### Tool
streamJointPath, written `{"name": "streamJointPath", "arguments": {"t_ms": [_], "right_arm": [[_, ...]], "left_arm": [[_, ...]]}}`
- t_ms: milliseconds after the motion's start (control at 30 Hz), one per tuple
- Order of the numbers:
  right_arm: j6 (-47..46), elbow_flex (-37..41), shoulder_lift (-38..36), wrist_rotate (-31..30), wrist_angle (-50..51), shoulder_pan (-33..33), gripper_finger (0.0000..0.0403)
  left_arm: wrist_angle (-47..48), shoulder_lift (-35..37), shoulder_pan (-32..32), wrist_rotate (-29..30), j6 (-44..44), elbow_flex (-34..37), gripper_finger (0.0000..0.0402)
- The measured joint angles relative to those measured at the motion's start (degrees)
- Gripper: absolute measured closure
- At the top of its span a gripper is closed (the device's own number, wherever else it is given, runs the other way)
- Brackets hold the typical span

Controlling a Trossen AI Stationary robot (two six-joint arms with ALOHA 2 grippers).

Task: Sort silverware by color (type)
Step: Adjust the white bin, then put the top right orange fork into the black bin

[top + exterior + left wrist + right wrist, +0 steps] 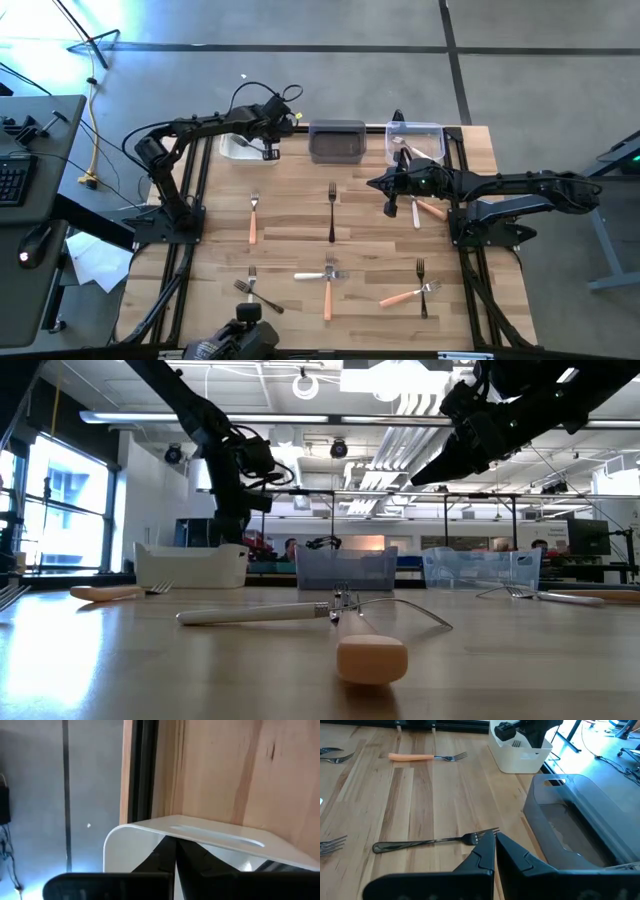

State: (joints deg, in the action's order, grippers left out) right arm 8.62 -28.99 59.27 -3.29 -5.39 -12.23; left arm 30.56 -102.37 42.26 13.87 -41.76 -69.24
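Both claws (270, 152) (389, 208) closed — empty.

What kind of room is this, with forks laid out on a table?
Probably a robotics lab or open workshop, not a dining room. Two dark robot arms are bolted to a wooden table, the floor is bare concrete, and exposed ceiling pipes and office desks show in the hall behind.
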Motion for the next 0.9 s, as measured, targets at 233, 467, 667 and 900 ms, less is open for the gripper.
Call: {"name": "streamJointPath", "arguments": {"t_ms": [233, 467, 667, 900], "right_arm": [[-0.89, 0.0, -1.46, -2.26, 1.39, 0.0, 0.0402], [-7.52, -1.24, -6.49, -2.62, 13.17, -0.17, 0.0402], [-15.25, -5.43, -6.36, -3.1, 30.87, -0.88, 0.0395], [-21.52, -7.63, -3.83, -3.86, 46.72, -2.91, 0.0326]], "left_arm": [[2.2, 3.17, 0.94, -3.2, 4.26, -2.24, 0.0401], [0.89, 11.69, 2.9, -10.44, 11.6, 2.47, 0.0401], [-14.81, 24.89, 0.84, -13.51, 20.71, 15.98, 0.0401], [-31.19, 41.11, -5.97, -13.93, 30.6, 32.06, 0.0401]]}}
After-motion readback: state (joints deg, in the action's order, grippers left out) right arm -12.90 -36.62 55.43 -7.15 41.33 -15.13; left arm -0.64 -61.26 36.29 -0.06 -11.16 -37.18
